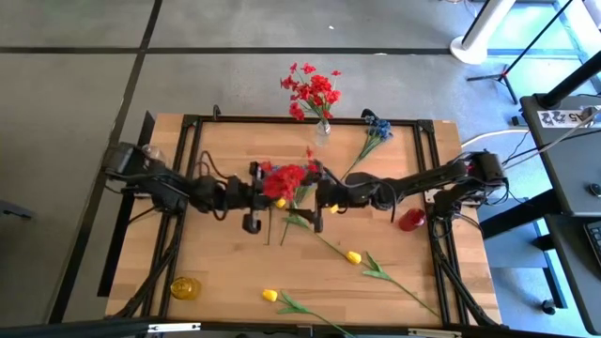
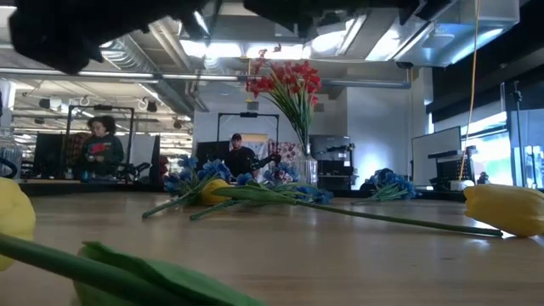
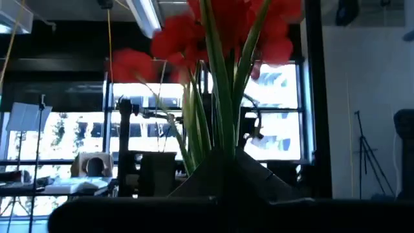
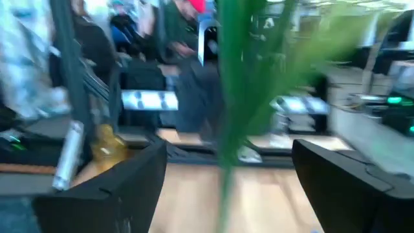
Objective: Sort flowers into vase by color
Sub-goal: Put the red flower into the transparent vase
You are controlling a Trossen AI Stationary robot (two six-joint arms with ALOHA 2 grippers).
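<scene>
Red flowers [image 1: 289, 178] clenched in left pincer [image 1: 272, 183] at counter middle, ready for vase [image 1: 323, 130]; right pincer [image 1: 322, 199] spread wide around stem.

Red blooms [image 3: 220, 26] running off the left wrist view's top edge; green stem [image 4: 242, 84] blurring across the right wrist view; yellow bud [image 2: 13, 221] being cut by the low view's edge.
</scene>
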